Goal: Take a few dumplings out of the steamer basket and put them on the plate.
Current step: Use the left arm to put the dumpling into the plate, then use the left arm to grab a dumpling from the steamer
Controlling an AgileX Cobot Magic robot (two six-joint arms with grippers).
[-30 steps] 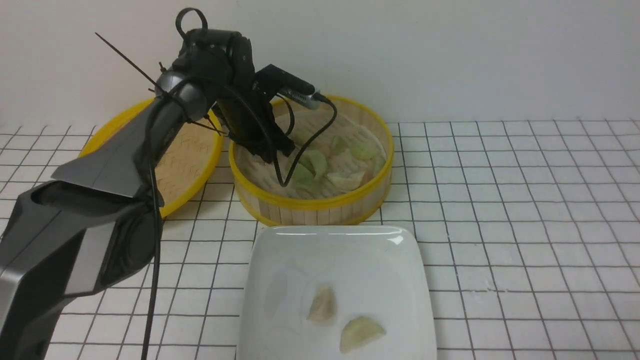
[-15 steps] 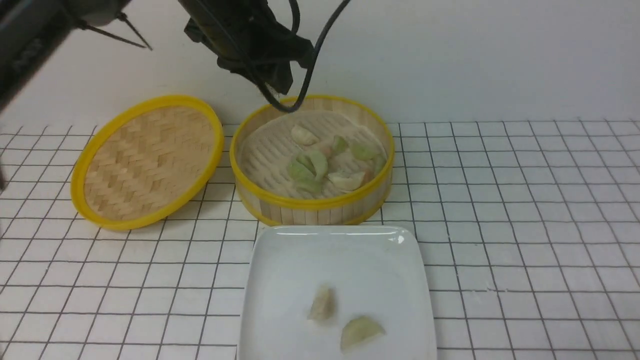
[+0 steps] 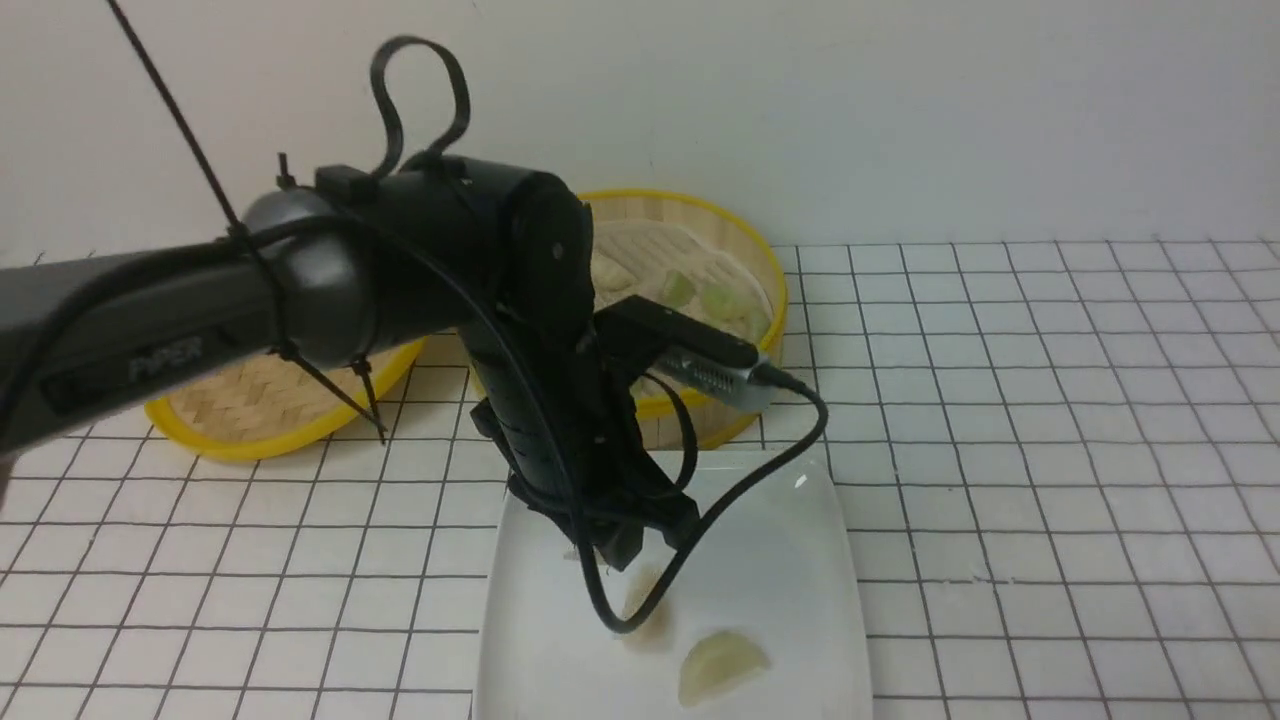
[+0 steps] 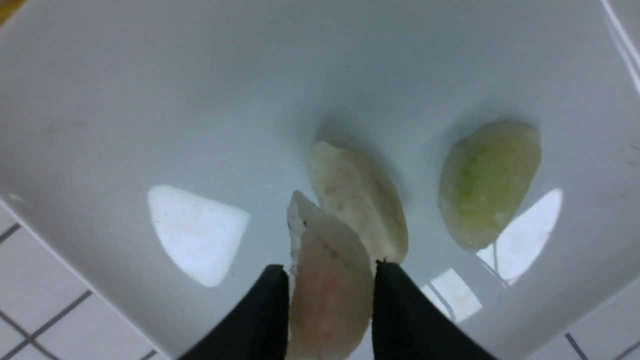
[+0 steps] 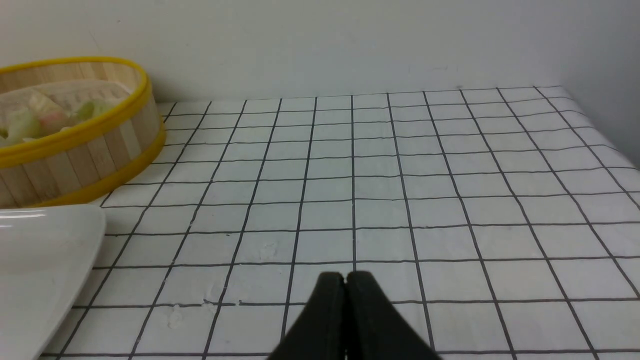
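My left gripper (image 4: 330, 272) is opening to let go of a pinkish dumpling (image 4: 327, 280) just above the white plate (image 4: 150, 100). In the front view the left gripper (image 3: 625, 550) hangs over the plate (image 3: 800, 560). Two dumplings lie on the plate: a cream one (image 4: 357, 200) under the pinkish one, and a pale green one (image 4: 487, 182), also in the front view (image 3: 720, 665). The steamer basket (image 3: 745, 395) stands behind the plate with several green dumplings (image 3: 718, 298) inside. My right gripper (image 5: 345, 280) is shut and empty over the tablecloth.
The flat woven lid (image 3: 235, 415) lies left of the basket, partly behind my left arm (image 3: 400, 270). A camera cable (image 3: 740, 490) loops over the plate. A white wall runs along the back. The basket (image 5: 75, 145) and the plate's corner (image 5: 45, 250) show in the right wrist view.
My left arm lifted out of the basket, swung high, then came down over the plate with the pinkish dumpling. The right gripper's earlier state is not shown.
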